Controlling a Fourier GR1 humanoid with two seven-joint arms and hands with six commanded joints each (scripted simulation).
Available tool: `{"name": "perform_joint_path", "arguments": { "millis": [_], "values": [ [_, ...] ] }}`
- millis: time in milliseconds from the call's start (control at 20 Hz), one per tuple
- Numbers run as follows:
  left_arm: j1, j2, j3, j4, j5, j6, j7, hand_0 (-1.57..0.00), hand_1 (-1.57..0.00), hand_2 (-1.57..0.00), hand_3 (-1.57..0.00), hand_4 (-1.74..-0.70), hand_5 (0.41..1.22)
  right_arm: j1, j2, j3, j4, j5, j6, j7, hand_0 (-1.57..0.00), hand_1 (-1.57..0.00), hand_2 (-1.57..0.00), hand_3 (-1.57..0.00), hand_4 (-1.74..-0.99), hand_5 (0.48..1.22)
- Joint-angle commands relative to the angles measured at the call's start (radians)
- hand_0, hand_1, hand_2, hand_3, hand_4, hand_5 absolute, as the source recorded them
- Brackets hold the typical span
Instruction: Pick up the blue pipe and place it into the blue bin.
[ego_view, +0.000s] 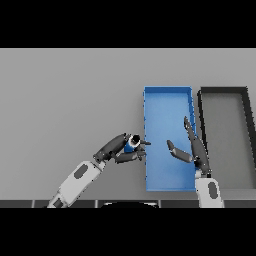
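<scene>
A short blue pipe (131, 145) with a dark open end is held in my left hand (121, 148), whose fingers and thumb curl round it. The pipe hangs just left of the left wall of the blue bin (166, 98), near that wall's lower half. My right hand (192, 149) is over the bin's right side with fingers straight and thumb spread toward the pipe, holding nothing.
A dark grey bin (223, 90) stands right beside the blue bin, to its right. The grey table stretches away to the left and behind both bins.
</scene>
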Motion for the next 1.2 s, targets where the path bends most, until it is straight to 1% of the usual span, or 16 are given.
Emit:
{"name": "perform_joint_path", "arguments": {
  "millis": [0,100,150,250,350,400,450,500,600,650,800,850,950,1000,1050,1150],
  "values": [
    [-0.004,0.004,0.006,0.003,0.002,0.0,0.001,-1.57,-1.57,-1.57,-1.49,-1.74,1.219,-0.008,0.003,0.0,-0.005,-0.014,0.008,0.011,0.0,0.0,0.0,0.0,-1.176,0.605],
    [0.004,0.003,-0.004,0.009,-0.013,0.002,0.001,-1.57,-1.57,-1.57,-1.5,-1.74,1.22,-0.021,-0.006,-0.012,-0.03,-0.096,0.068,-0.027,0.0,0.0,0.0,0.0,-1.196,0.622],
    [0.005,0.004,0.0,0.007,-0.013,0.006,0.001,-1.57,-1.57,-1.57,-1.5,-1.74,1.22,-0.032,-0.01,-0.024,-0.052,-0.188,0.123,-0.022,0.0,0.0,0.0,0.0,-1.195,0.608],
    [0.004,-0.001,-0.006,0.005,-0.009,0.002,0.002,-1.57,-1.57,-1.57,-1.5,-1.74,1.22,-0.043,-0.073,-0.033,-0.107,-0.317,0.235,0.013,0.0,0.0,0.0,0.0,-1.231,0.572],
    [0.004,0.006,-0.004,-0.002,-0.006,0.0,-0.001,-1.57,-1.57,-1.57,-1.49,-1.74,1.221,-0.084,-0.136,-0.023,-0.163,-0.423,0.314,0.086,0.0,0.0,0.0,0.0,-1.282,0.537],
    [-0.014,0.001,0.002,-0.005,-0.003,0.002,0.006,-1.57,-1.57,-1.57,-1.49,-1.74,1.221,-0.119,-0.168,-0.013,-0.187,-0.455,0.338,0.14,0.0,0.0,0.0,0.0,-1.303,0.515],
    [-0.009,0.001,-0.005,-0.001,-0.012,0.004,0.001,-1.57,-1.57,-1.57,-1.49,-1.74,1.221,-0.149,-0.181,0.01,-0.214,-0.494,0.355,0.189,0.0,0.0,0.0,0.0,-1.314,0.5],
    [-0.011,-0.005,-0.008,0.005,-0.014,0.004,0.004,-1.57,-1.57,-1.57,-1.49,-1.74,1.221,-0.173,-0.2,0.023,-0.236,-0.522,0.376,0.212,0.0,0.0,0.0,0.0,-1.319,0.501],
    [-0.012,0.008,0.001,0.0,-0.011,0.0,-0.004,-1.57,-1.57,-1.57,-1.49,-1.74,1.221,-0.232,-0.214,0.057,-0.236,-0.554,0.4,0.282,0.0,0.0,0.0,0.0,-1.306,0.502],
    [-0.016,0.003,0.001,0.003,-0.013,0.001,-0.002,-1.57,-1.57,-1.57,-1.49,-1.74,1.221,-0.255,-0.202,0.086,-0.251,-0.561,0.401,0.31,0.0,0.0,0.0,0.0,-1.309,0.503],
    [-0.012,0.012,-0.003,0.002,-0.015,-0.011,-0.004,-1.57,-1.57,-1.57,-1.48,-1.74,1.221,-0.328,-0.197,0.137,-0.239,-0.523,0.454,0.312,0.0,0.0,0.0,0.0,-1.306,0.521],
    [-0.006,0.011,-0.003,-0.001,-0.01,-0.009,0.001,-1.57,-1.57,-1.57,-1.49,-1.74,1.221,-0.365,-0.194,0.148,-0.22,-0.516,0.468,0.322,0.0,0.0,0.0,0.0,-1.294,0.523],
    [-0.017,0.009,0.001,0.012,-0.005,-0.018,-0.005,-1.57,-1.57,-1.57,-1.49,-1.74,1.221,-0.402,-0.17,0.182,-0.218,-0.54,0.478,0.35,0.0,0.0,0.0,0.0,-1.253,0.529],
    [-0.018,0.009,0.004,0.012,0.003,-0.024,-0.019,-1.57,-1.57,-1.57,-1.5,-1.74,1.221,-0.423,-0.171,0.187,-0.215,-0.537,0.48,0.363,0.0,0.0,0.0,0.0,-1.241,0.53],
    [-0.022,0.004,0.004,0.022,0.007,-0.03,-0.021,-1.57,-1.57,-1.57,-1.52,-1.74,1.221,-0.44,-0.152,0.206,-0.203,-0.534,0.477,0.385,0.0,0.0,0.0,0.0,-1.232,0.531],
    [-0.015,-0.004,-0.006,0.013,0.009,-0.034,-0.027,-1.57,-1.57,-1.57,-1.53,-1.74,1.221,-0.47,-0.129,0.227,-0.18,-0.521,0.493,0.387,0.0,0.0,0.0,0.0,-1.227,0.532]
  ]
}}
